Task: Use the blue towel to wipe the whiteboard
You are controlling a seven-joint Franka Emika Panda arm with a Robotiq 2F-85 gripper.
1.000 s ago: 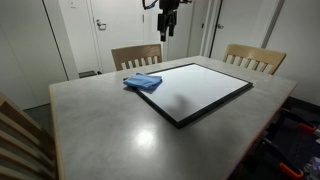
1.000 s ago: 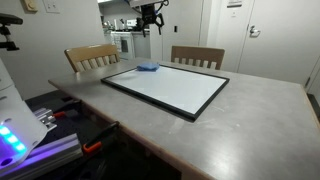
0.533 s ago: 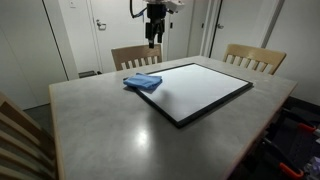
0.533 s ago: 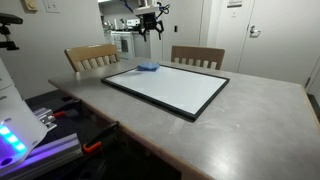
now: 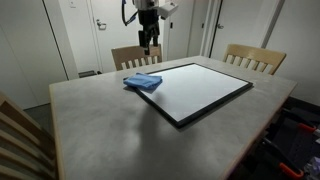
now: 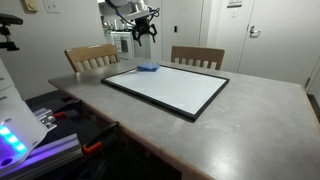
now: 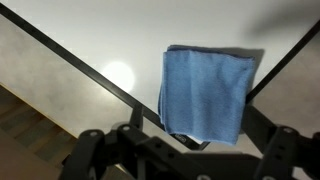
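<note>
Hovering at top centre, the claw point(image 5: 148, 46) hangs with fingers apart, well above the blue towel point(image 5: 143, 81), which straddles the frame at the whiteboard's point(image 5: 205, 88) left corner. Best to descend straight, centred on the cloth, and pinch a thick fold before wiping.

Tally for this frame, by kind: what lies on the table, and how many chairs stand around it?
Blue towel: 1
Whiteboard: 1
Wooden chairs: 3
Total: 5
</note>
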